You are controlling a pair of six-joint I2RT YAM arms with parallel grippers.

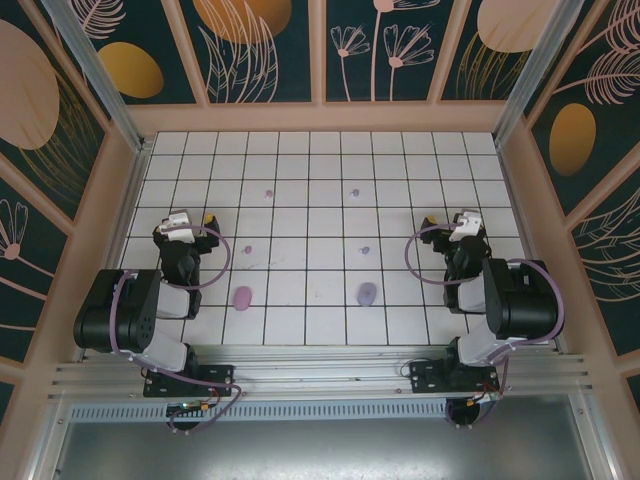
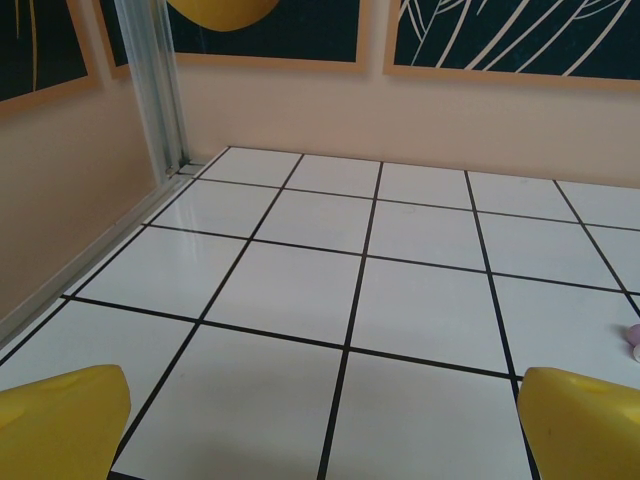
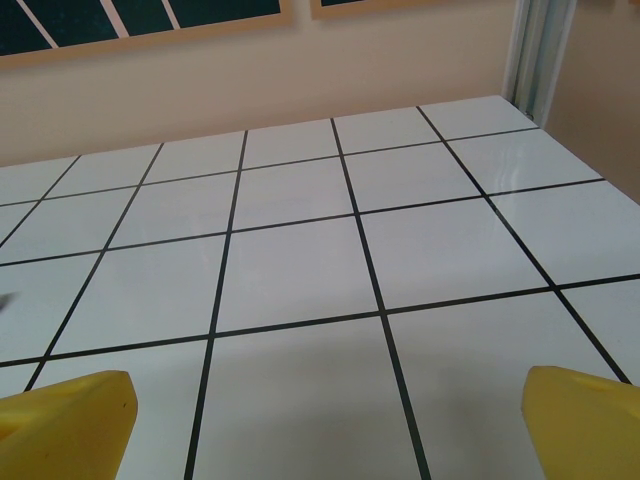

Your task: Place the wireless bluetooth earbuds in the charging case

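From where I stand, both arms are down at the lower corners of the top view and hold nothing. The left gripper (image 2: 320,425) has its yellow fingertips (image 2: 60,420) spread wide over bare tile, and the right gripper (image 3: 325,425) gapes just as wide. The earbuds lie loose on the white tiled table (image 1: 310,160), well apart from one another. An upper pinkish rounded plastic bud (image 1: 268,195) and an upper lavender rounded plastic bud (image 1: 355,192) sit above the middle of the frame. A lower pinkish bud (image 1: 248,250) and a lower lavender bud (image 1: 364,250) sit closer to centre. Just below those lie a pink oval charging case (image 1: 242,296) and a lavender oval charging case (image 1: 367,292); I cannot tell whether either lid is open. I'd judge the buds featherlight, hard and glossy, likely to skid or roll on the slick tile if nudged off-centre. The safest hold looks to be across the fattest part of the body, with the fingers coming straight down, low to the tile, and closing gently so the bud doesn't squirt out.
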